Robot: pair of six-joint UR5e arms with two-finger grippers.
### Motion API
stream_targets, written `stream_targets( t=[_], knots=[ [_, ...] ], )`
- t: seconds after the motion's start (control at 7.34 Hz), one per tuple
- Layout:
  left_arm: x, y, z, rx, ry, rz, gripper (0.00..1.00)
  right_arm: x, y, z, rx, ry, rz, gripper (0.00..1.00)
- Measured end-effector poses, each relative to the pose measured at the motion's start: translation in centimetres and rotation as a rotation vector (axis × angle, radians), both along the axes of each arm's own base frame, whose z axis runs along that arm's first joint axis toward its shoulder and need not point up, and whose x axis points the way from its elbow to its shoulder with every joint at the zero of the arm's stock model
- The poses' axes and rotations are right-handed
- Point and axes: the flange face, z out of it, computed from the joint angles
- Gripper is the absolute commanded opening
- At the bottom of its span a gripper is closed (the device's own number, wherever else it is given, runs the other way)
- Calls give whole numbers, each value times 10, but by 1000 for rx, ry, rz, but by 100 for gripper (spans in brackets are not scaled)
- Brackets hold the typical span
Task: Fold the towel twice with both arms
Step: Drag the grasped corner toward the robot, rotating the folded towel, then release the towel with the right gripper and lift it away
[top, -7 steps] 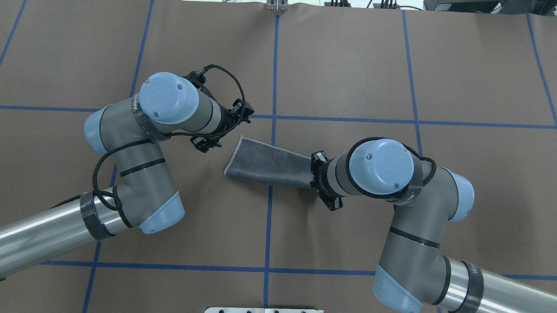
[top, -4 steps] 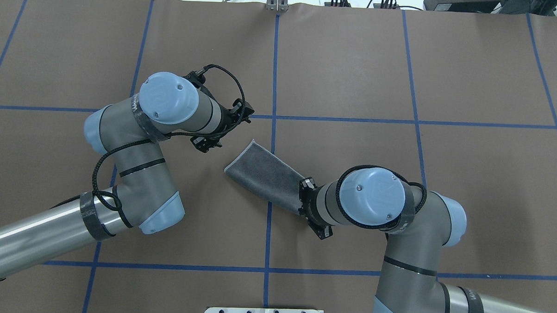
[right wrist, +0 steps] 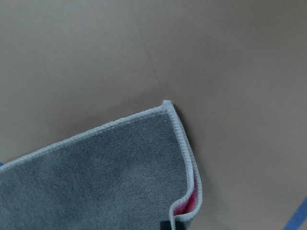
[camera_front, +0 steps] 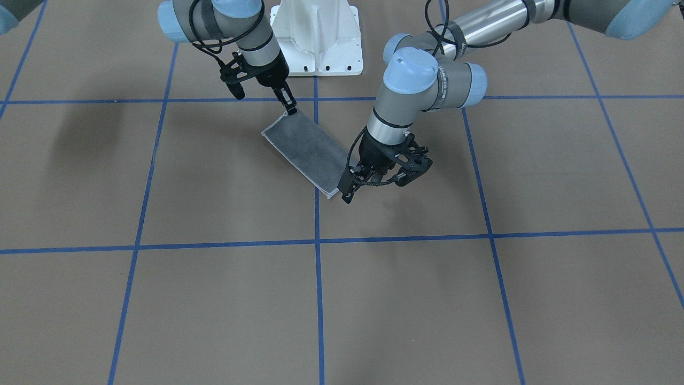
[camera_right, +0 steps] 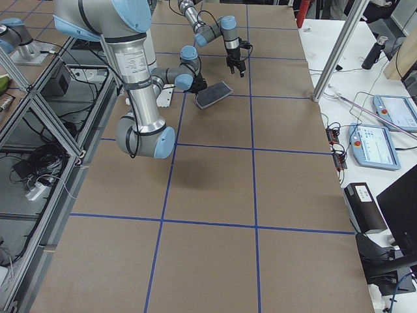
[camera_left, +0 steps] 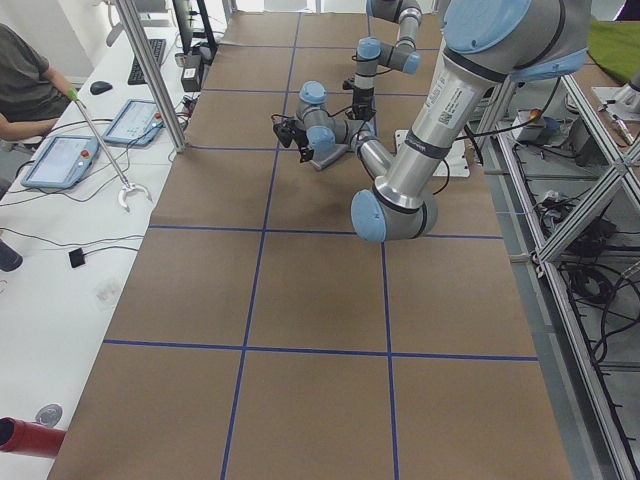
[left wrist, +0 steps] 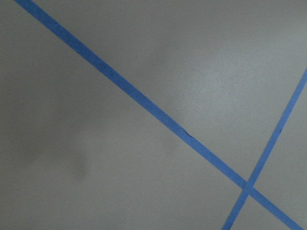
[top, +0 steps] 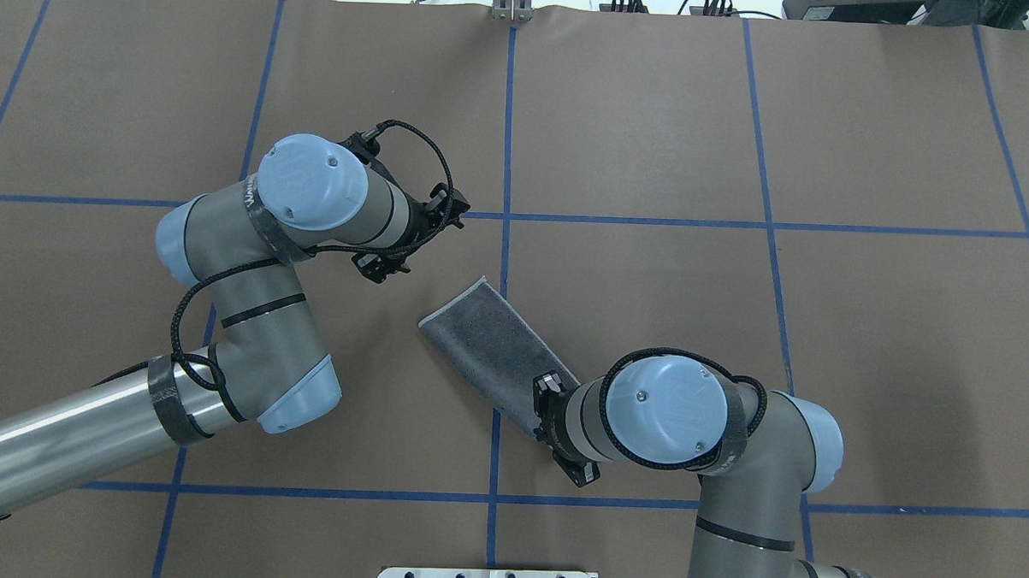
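The towel (camera_front: 310,149) lies on the table folded into a long strip, grey face up with a pale border, and runs diagonally (top: 495,348). My right gripper (camera_front: 290,108) is shut on the strip's end nearest the robot base. The right wrist view shows that end's corner (right wrist: 120,163), with a sliver of pink between the layers. My left gripper (camera_front: 360,184) hovers beside the strip's other end with nothing in it, and looks open. The left wrist view shows only bare table and blue tape.
The white pedestal base (camera_front: 318,37) stands just behind the towel. Blue tape lines (top: 507,152) grid the brown table. A side desk with tablets (camera_left: 60,160) and a seated person (camera_left: 20,80) lies beyond the table's far edge.
My right gripper has swung its end of the towel toward the robot base, turning the strip from nearly level to diagonal. The free end stayed put. The left arm has not moved.
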Motion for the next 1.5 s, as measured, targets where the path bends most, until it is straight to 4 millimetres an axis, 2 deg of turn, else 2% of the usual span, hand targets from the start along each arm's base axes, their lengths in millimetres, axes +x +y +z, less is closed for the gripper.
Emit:
stream_targets(
  t=[0.27, 0.55, 0.82, 1.09, 1.5],
  knots=[
    [-1, 7, -3, -5, 10, 21, 98, 7, 0, -10, 6, -22, 2, 100],
    [2, 21, 5, -22, 8, 59, 71, 31, -28, -20, 21, -45, 48, 100],
    [17, 42, 22, -34, -13, 96, 65, 54, -63, -19, 33, -43, 88, 100],
    [26, 54, 26, -37, -20, 118, 63, 58, -79, -16, 43, -30, 94, 100],
    [35, 66, 28, -42, -28, 137, 37, 56, -83, -12, 53, -20, 90, 100]
  ],
)
